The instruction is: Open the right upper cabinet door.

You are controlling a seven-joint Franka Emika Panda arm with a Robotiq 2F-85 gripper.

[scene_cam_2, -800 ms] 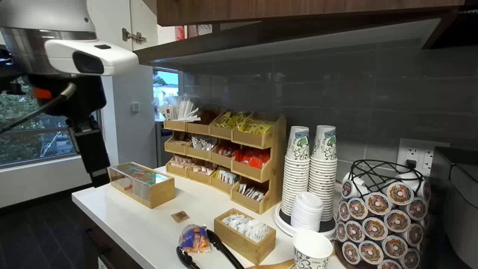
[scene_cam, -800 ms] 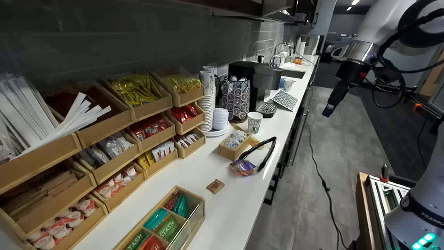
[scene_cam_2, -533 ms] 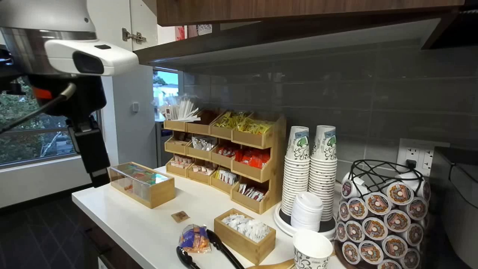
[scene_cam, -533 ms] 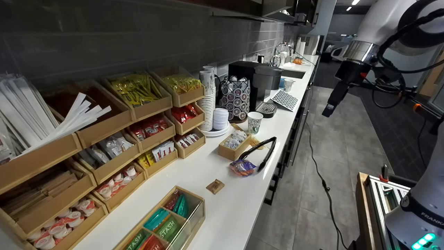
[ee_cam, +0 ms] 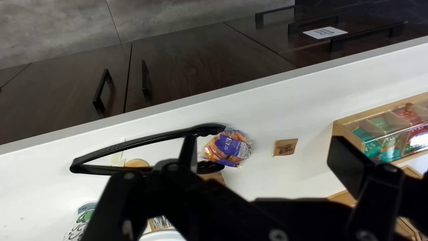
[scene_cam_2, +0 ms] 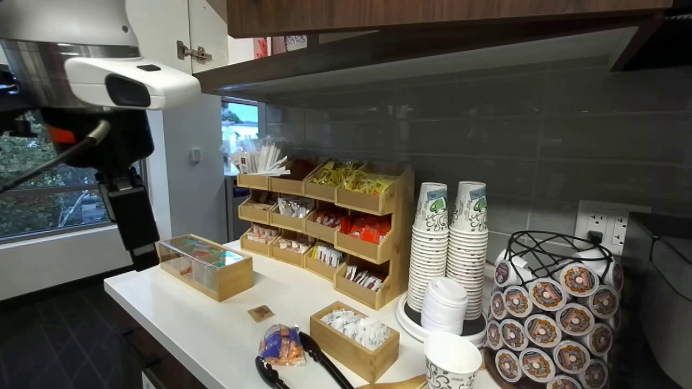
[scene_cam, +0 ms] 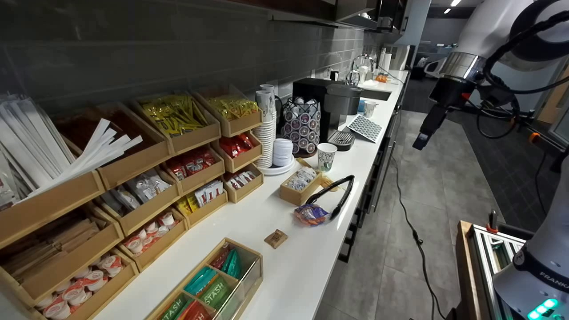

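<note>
Gripper (ee_cam: 267, 159): fingers (ee_cam: 347, 167) spread wide, holding nothing, pointing down and out in front of the white counter (scene_cam: 306, 258), lower than the wall cabinet (scene_cam_2: 265, 71), perhaps to leave a door room to swing.
Right upper cabinet door (scene_cam_2: 443, 15): wood panel across the top of an exterior view; its left edge stands off from the cabinet, so it looks at least partly open. How far, I cannot tell; its handle is out of frame.
Left upper door (scene_cam_2: 162, 27): swung out, pale inner face and hinge (scene_cam_2: 193, 52) showing; likely the right door's pair.
Tongs (ee_cam: 150, 137): spread on the counter, tips either side of a snack packet (ee_cam: 230, 149), probably no part of this job.
Tiered bins (scene_cam_2: 359, 201): stepped, low-fronted, likely so sachets (scene_cam_2: 370, 183) are easily reached.
</note>
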